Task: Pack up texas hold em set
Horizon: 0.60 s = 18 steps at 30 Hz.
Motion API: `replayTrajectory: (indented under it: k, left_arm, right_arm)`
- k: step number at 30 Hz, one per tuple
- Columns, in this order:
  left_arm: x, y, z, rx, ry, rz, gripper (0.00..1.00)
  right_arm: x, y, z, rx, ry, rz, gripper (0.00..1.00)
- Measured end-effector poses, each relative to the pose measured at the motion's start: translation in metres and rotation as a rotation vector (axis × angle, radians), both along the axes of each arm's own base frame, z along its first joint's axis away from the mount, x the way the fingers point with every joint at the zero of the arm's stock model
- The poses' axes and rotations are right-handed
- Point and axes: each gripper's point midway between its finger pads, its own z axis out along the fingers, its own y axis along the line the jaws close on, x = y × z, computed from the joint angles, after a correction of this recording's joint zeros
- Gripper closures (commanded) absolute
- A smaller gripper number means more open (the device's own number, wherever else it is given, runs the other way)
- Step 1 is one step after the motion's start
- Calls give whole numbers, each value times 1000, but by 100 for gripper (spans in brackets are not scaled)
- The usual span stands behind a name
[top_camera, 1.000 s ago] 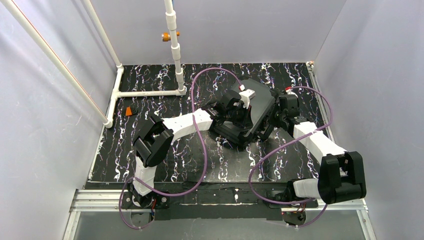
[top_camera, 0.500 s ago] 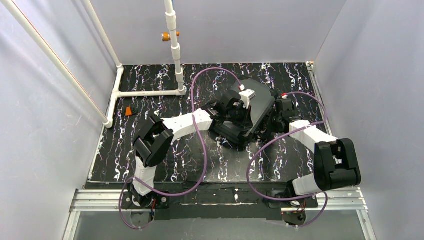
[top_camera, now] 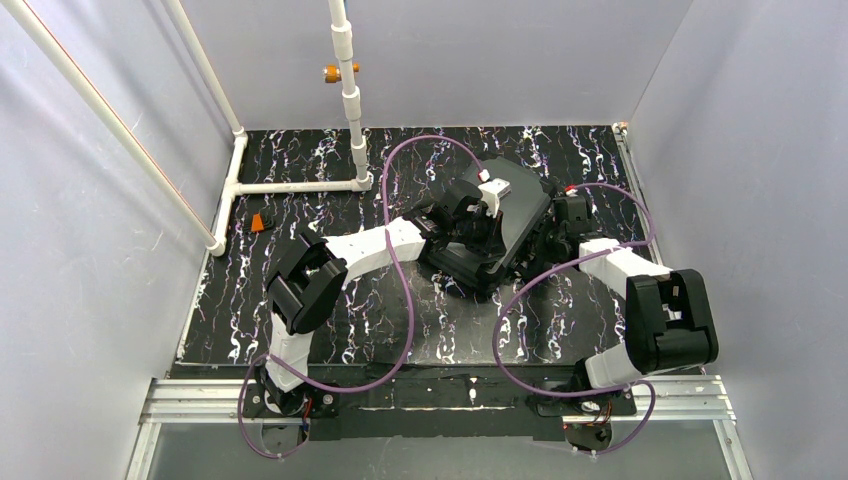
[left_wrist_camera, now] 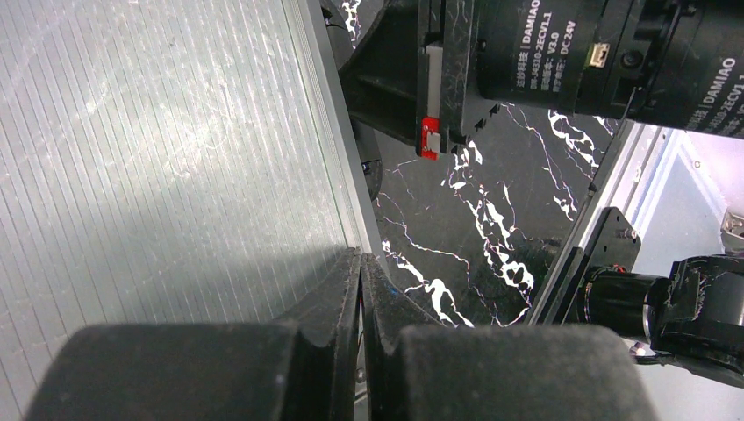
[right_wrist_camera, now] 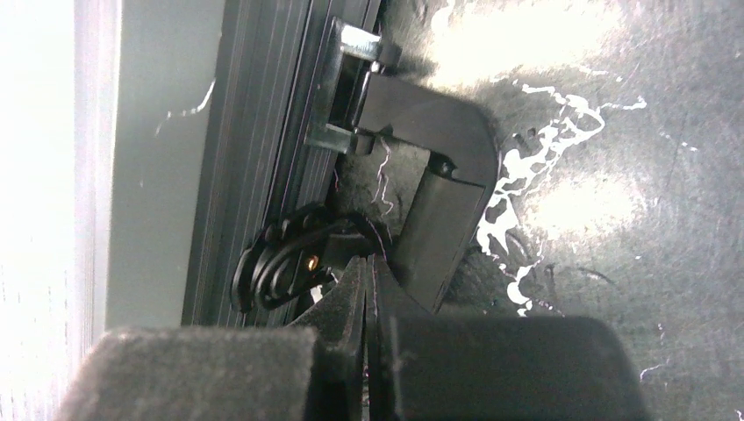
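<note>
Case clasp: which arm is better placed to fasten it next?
Probably the right: the right gripper, shut, points straight at the black clasp on the side of the case; the left gripper, also shut, is over the ribbed lid.

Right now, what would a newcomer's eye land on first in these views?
First, the black case at the far middle of the marbled table. It looks closed, and both arms are bent over it. The left gripper is shut by the edge of its ribbed lid, and the right gripper is shut at its right side near a latch. Next come the looping purple cables and a small orange piece alone near the table's left edge.
</note>
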Motion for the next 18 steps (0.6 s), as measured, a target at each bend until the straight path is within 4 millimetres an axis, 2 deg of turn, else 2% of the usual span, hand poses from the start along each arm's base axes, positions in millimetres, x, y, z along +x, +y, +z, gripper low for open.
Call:
replayTrajectory:
  k: [10, 18]
  left_arm:
    - [0, 0, 0, 1, 0, -2, 100]
    - [0, 0, 0, 1, 0, -3, 100]
  right_arm:
    - [18, -2, 1, 27, -54, -7, 99]
    - [24, -1, -9, 47, -84, -7, 99]
